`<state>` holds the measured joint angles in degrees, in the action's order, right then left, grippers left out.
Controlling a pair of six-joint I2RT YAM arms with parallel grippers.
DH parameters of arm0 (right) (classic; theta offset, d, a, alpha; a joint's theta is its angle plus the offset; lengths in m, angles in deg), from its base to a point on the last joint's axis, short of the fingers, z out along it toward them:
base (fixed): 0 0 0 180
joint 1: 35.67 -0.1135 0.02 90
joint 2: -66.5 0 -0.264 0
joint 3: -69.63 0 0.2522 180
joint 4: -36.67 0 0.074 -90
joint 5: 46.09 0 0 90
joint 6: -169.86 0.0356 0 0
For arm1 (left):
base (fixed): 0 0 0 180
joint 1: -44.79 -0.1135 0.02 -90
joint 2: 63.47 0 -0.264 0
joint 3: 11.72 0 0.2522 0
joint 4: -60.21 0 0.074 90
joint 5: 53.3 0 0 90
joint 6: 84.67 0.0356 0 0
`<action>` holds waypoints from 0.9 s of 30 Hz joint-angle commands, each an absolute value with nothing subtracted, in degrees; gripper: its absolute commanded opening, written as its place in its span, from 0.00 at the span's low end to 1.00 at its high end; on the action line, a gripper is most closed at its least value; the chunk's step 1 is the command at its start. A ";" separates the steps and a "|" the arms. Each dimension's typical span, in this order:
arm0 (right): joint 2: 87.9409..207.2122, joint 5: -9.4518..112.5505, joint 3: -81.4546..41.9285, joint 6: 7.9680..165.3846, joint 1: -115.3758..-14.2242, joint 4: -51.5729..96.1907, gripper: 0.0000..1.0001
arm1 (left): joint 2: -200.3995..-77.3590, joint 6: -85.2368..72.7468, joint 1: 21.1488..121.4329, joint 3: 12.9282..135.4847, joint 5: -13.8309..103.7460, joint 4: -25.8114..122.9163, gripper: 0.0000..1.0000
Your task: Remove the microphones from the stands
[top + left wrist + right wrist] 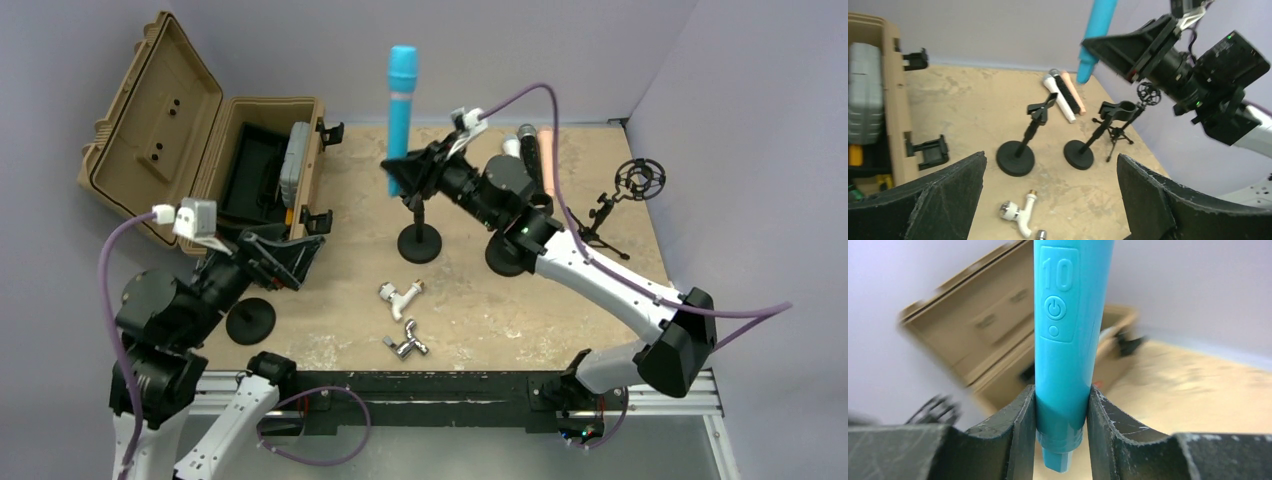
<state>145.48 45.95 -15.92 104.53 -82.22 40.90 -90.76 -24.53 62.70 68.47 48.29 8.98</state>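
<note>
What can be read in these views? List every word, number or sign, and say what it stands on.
"10": on the blue microphone, on the raised panel of its handle.
Power symbol (circle with a bar): same panel, under the "10", with a small plain circle below it.
No text is legible on the tan case, the black stands or the other microphones.

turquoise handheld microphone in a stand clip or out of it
Out. The turquoise handheld microphone is clamped in the right gripper; both black round-base stands seen from the left wrist have empty clips.
</note>
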 commanded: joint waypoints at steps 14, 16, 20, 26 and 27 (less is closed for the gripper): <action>184.97 22.98 -63.25 83.44 -57.06 3.77 0.00 | -81.55 -12.46 62.72 74.02 31.66 -5.74 1.00; 190.18 22.53 -68.10 83.13 -55.87 -1.10 0.00 | -80.89 -12.04 62.72 74.27 30.99 -6.55 1.00; 192.31 26.34 -66.88 82.72 -53.25 -0.66 0.00 | -80.01 -11.80 62.72 73.67 30.35 -7.25 1.00; 194.93 30.10 -65.27 83.09 -51.53 -2.97 0.00 | -80.54 -11.19 62.72 73.47 30.56 -7.16 1.00; 195.46 30.22 -65.32 83.30 -51.36 -3.65 0.00 | -80.77 -10.78 62.72 73.79 30.37 -7.34 1.00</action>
